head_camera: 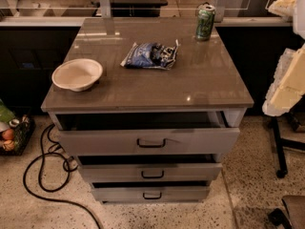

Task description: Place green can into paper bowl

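The green can (205, 22) stands upright at the far right corner of the grey cabinet top (200, 80). It is green with white markings and a silver top. The paper bowl (77, 74) sits empty near the front left corner of the same top, off-white and shallow. My gripper (284, 90) shows as a pale, bulky shape at the right edge of the view. It hangs beyond the cabinet's right side, below and to the right of the can and far from the bowl. It holds nothing that I can see.
A blue-and-white foil snack bag (151, 55) lies between can and bowl, toward the back middle. Three drawers (150, 141) stand slightly pulled out at the front. A black cable (45, 175) loops on the floor at left. A chair base (281, 171) stands at right.
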### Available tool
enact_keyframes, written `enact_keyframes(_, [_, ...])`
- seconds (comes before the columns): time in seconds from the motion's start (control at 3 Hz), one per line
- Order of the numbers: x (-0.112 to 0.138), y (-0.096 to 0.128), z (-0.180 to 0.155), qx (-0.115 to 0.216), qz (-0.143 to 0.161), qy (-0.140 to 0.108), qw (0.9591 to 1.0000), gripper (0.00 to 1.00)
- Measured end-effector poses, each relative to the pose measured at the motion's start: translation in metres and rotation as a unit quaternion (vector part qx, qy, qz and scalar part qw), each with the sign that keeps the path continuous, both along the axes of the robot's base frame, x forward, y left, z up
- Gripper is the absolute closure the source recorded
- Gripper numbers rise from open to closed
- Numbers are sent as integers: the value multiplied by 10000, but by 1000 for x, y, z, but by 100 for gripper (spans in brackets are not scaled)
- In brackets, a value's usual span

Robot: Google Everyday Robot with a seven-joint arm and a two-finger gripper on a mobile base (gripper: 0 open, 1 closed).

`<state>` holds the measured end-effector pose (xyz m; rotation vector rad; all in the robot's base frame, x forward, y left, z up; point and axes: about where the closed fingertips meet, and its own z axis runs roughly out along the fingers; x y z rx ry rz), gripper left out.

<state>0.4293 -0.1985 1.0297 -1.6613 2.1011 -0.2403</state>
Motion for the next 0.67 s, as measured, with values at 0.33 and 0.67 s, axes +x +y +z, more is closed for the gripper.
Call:
enact_keyframes(0.33, [0,0,0,0,0,-2,10000,0])
enact_keyframes(0.67, [16,-8,4,118,-121,-253,9995,0])
